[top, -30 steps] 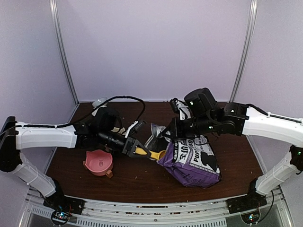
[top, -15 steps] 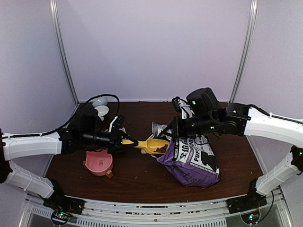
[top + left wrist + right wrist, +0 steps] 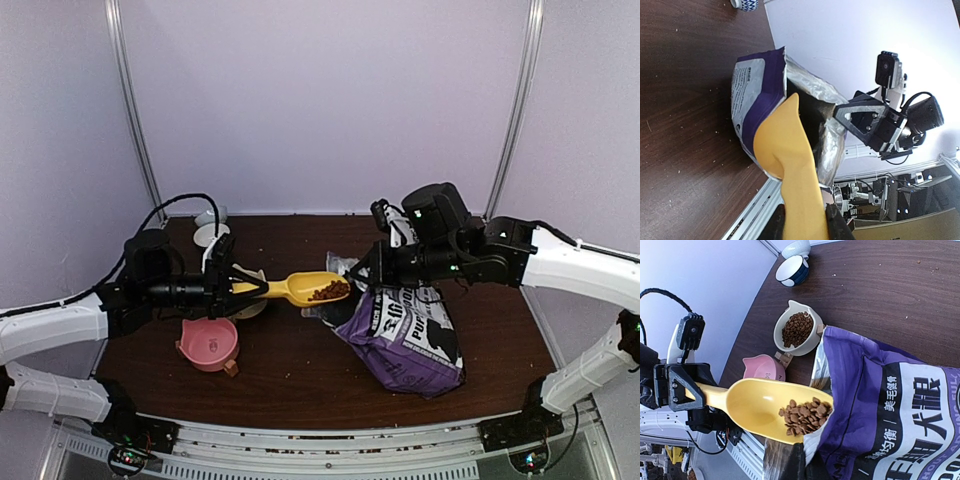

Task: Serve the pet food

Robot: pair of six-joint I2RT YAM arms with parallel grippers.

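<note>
The dark bench point(image 3: 290, 375) fills the lower half of the overhead view. On it, right of centre, the purple-and-white bag point(image 3: 410, 335) leans with its foil mouth open toward the left.

My right end effector point(image 3: 370, 274) is clenched on the bag's upper lip and holds the mouth open. The left end effector point(image 3: 238, 287) is closed around the handle of the yellow scoop point(image 3: 290, 288), which lies roughly level at mid-frame between the two arms.

In the right wrist view, a cream bowl point(image 3: 816, 332) with kibble in it sits just above the pink bowl point(image 3: 762, 370), which looks empty. Both are left of the bag.

The pet food point(image 3: 805, 416) is a small heap at the scoop's front end, right at the bag's mouth.

My worry is spillage. The load sits near the open tip, so any forward roll of the wrist or a sudden swing toward the bowls would scatter pellets across the bench. I can't judge whether the scoop tip has fully cleared the foil lip. If it hasn't, dragging it sideways could catch the lip and jolt the heap. If the right grip slips, the bag's mouth could flop onto the scoop.
</note>
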